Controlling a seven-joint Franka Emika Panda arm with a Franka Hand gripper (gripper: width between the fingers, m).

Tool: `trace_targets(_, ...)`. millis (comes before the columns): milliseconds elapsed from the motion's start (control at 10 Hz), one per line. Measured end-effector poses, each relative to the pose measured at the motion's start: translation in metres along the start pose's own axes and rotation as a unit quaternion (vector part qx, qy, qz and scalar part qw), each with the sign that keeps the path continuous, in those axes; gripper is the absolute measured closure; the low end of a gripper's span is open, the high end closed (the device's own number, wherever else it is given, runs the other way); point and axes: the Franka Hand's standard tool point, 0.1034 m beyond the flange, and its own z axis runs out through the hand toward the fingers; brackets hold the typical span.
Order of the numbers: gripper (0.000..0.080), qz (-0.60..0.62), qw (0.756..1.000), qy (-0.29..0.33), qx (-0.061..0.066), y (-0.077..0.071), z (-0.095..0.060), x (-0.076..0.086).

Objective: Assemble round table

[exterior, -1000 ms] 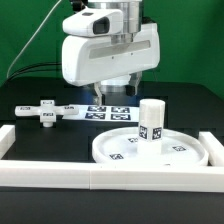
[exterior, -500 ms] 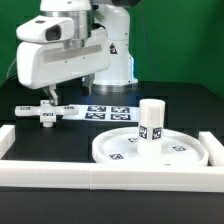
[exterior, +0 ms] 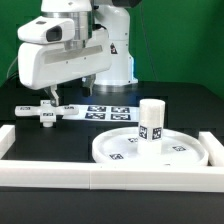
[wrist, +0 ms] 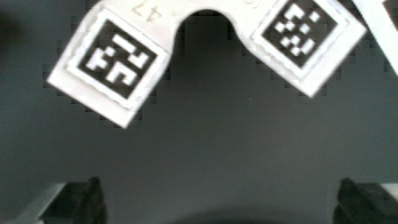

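Observation:
The large rimmed white disc lies flat at the exterior view's lower right. The short cylinder leg stands upright on it. The cross-shaped piece lies on the black table at the exterior view's left. My gripper hangs over the table just beside the cross-shaped piece, open and empty. In the wrist view two tagged white arms of the cross-shaped piece show ahead of my gripper. Its dark fingertips stand wide apart with only black table between them.
The marker board lies flat between the cross-shaped piece and the disc. Long white border rails run along the front edge and up both sides. A green wall stands behind the arm.
Over the last second the arm swung to the exterior view's left, from above the marker board to beside the cross-shaped piece. It is still moving.

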Motion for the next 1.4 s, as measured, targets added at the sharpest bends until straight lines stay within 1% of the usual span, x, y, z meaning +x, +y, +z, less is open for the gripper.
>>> trace_targets(100,0.0150,0.002,1.000,-0.002,-0.002,-0.001,0.003,-0.014)
trace_targets(200,0.0150,0.004,1.000,-0.003,-0.004,0.001,0.003,-0.029)
trace_targets(300,0.0150,0.001,1.000,-0.004,-0.003,0.003,0.002,-0.044)
trace_targets(700,0.0150,0.011,1.000,-0.005,-0.002,0.002,0.004,-0.044)
trace_targets(900,0.0150,0.007,1.000,-0.005,-0.010,0.007,0.008,-0.054)
trace_targets(1000,0.0150,0.007,1.000,-0.006,-0.011,0.005,0.011,-0.057)
trace_targets(1400,0.0150,0.007,1.000,-0.009,-0.004,0.001,0.018,-0.060)
